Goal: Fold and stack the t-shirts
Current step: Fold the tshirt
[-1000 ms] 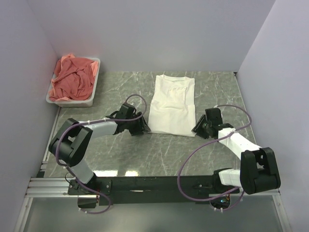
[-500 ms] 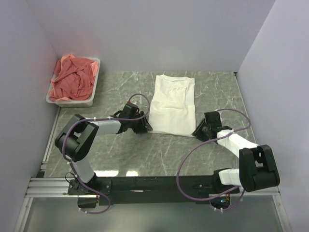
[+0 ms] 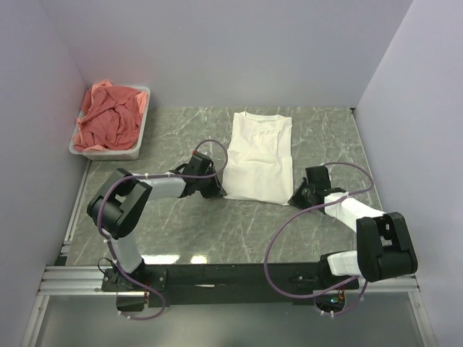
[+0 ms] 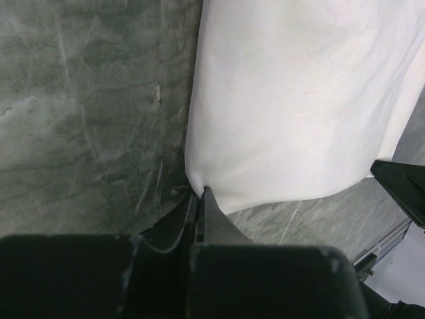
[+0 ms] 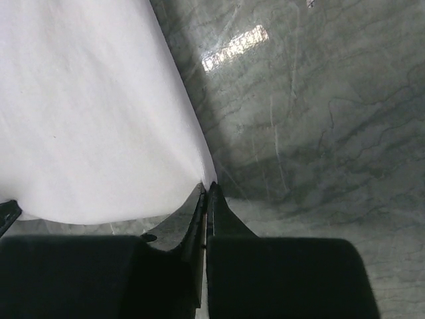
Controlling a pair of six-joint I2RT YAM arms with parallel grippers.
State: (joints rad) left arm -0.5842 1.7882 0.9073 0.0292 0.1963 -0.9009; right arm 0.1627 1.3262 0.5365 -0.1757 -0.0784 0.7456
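Left wrist view shows you the left gripper point(image 4: 200, 194) with its jaws pressed together on one near corner of the white shirt point(image 4: 292, 100). From there the cloth spreads ahead and to the right of the tips over the marble table point(image 4: 86, 100). Your right gripper point(image 5: 206, 189) is pinched narrow on the other near corner, with the cloth running ahead and to the left of it. Well off to the left of both jaws, the pink shirts point(image 3: 108, 119) lie heaped in the tub point(image 3: 137, 148).

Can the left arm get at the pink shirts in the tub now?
Probably not yet: the left tool is shut on a corner of the white t-shirt. Nothing else stands between it and the tub.
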